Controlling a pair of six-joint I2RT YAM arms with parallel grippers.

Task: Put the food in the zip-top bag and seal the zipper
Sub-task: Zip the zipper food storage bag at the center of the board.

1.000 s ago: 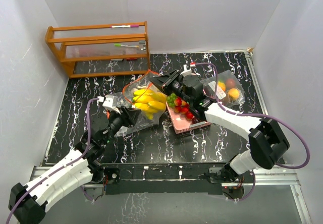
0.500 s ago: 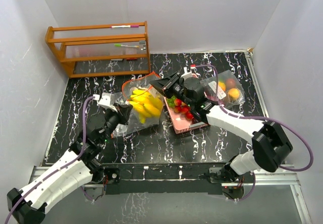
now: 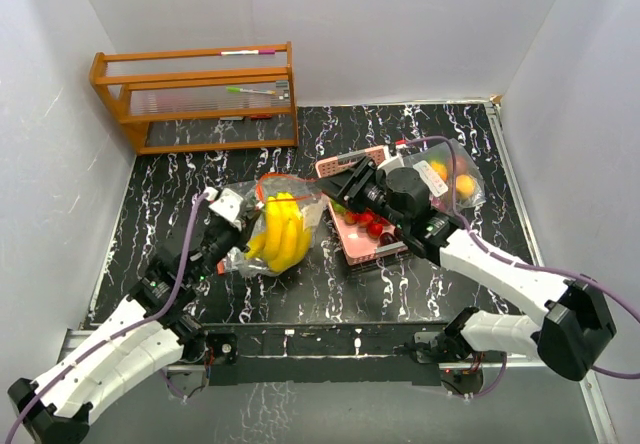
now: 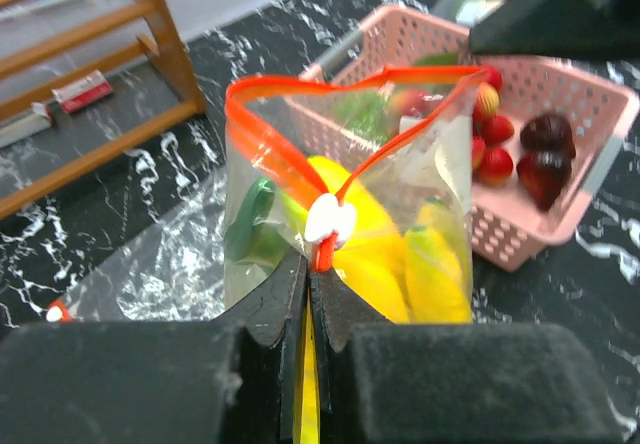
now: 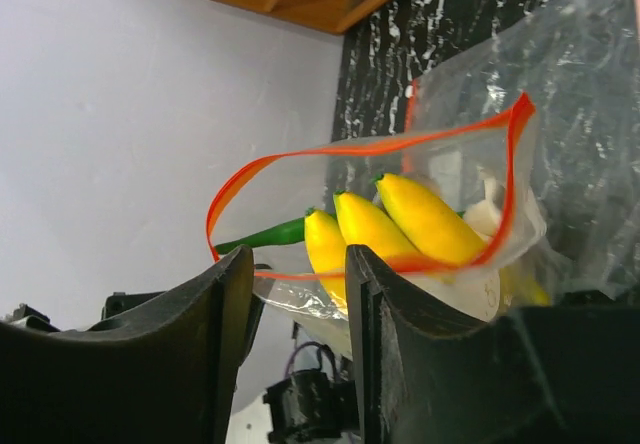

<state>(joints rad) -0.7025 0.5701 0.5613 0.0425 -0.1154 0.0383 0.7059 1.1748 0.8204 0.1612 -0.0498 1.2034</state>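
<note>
The clear zip-top bag (image 3: 290, 209) with a red zipper stands between my arms, its mouth open. The yellow banana bunch (image 3: 280, 232) is inside it, with a green piece (image 4: 250, 226). My left gripper (image 3: 237, 226) is shut on the bag's zipper edge (image 4: 322, 249), just below the white slider (image 4: 330, 219). My right gripper (image 3: 340, 181) is open, just right of the bag's mouth; in its wrist view (image 5: 300, 269) the bananas (image 5: 400, 219) show beyond its fingers. Red berries (image 4: 495, 154) and dark plums (image 4: 545, 149) lie in the pink tray (image 3: 372, 254).
A second clear bag (image 3: 450, 179) holding oranges lies at the right behind my right arm. A wooden rack (image 3: 195, 94) with pens stands at the back left. White walls close in the black marbled table (image 3: 300, 294) on three sides.
The right gripper has drawn back to the right, off the bag's mouth. The left gripper has lifted and turned the bag, and the bananas now hang more upright.
</note>
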